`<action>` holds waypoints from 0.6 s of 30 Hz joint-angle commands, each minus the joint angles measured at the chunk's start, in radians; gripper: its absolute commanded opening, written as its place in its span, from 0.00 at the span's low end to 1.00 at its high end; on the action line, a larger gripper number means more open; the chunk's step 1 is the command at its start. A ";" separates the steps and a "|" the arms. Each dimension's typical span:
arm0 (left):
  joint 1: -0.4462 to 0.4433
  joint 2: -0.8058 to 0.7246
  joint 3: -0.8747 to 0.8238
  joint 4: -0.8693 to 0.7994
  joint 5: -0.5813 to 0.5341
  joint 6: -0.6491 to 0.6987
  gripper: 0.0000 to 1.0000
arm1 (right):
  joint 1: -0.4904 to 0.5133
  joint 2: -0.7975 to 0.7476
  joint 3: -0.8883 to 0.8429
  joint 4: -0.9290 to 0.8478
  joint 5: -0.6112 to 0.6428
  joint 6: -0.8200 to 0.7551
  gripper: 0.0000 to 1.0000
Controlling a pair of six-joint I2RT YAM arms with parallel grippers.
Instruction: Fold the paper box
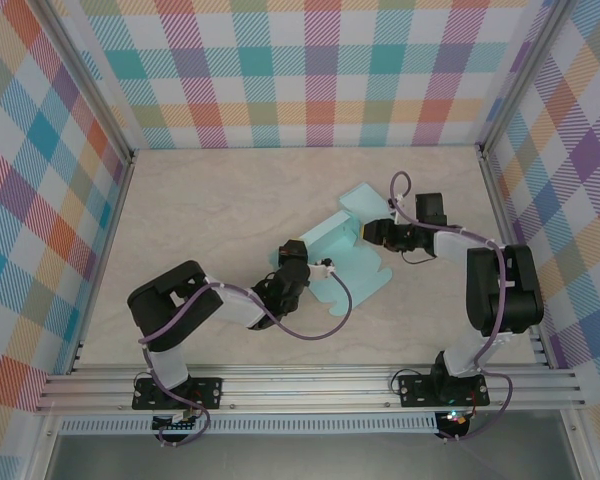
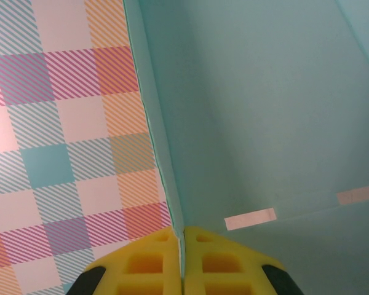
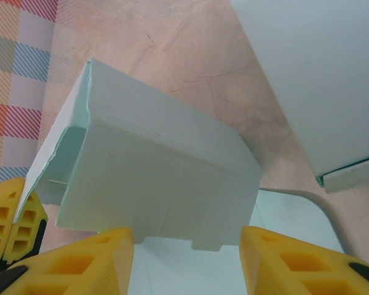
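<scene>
Left gripper [image 2: 183, 233] is clamped tight on the thin edge of a teal panel, fingers pressed together with just the card between them. The right gripper [image 3: 186, 233] has its jaws standing apart with nothing pinched. A folded flap sits right in front of its fingertips, and I can't tell if it touches them.

The paper box [image 1: 358, 282] sits a bit right of the middle of the table [image 1: 200, 200], closer to the right edge than the left, right between the two arms. I'd call it early-to-mid progress. One long side panel [image 1: 322, 236] is stood up off the table, and the flap [image 1: 365, 200] at its far end is bent over, but the base is lying flat with its near tabs spread out. So by my guess the remaining walls need raising and the tabs need tucking, and nothing looks locked yet.

Around it are the plaid walls [image 1: 310, 70] on three sides and the aluminium rail [image 1: 310, 385] along the near edge, neither anywhere close to the box. The left arm's purple cable [image 1: 315, 333] loops over the table just beside the box's near corner, and that could snag the flat tabs. Tiny detail: there are two pale pink marks [image 2: 250, 219] along a crease. They could be slots or tape, I can't say.
</scene>
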 commanded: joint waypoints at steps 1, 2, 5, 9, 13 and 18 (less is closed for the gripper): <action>-0.017 0.019 0.019 0.040 -0.022 0.032 0.00 | -0.002 -0.040 -0.037 0.053 -0.044 -0.018 0.52; -0.018 0.020 0.020 0.042 -0.022 0.033 0.00 | -0.002 -0.042 -0.044 0.059 -0.046 -0.018 0.52; -0.023 0.022 0.022 0.043 -0.021 0.038 0.00 | -0.002 -0.034 -0.051 0.071 -0.054 -0.021 0.52; -0.027 0.043 0.025 0.065 -0.025 0.058 0.00 | 0.003 -0.010 -0.044 0.089 -0.046 -0.020 0.52; -0.027 0.047 0.023 0.069 -0.029 0.067 0.00 | 0.002 -0.027 -0.037 0.081 -0.031 -0.022 0.53; -0.028 0.035 0.022 0.067 -0.032 0.072 0.00 | -0.009 -0.119 -0.020 0.031 0.023 -0.031 0.53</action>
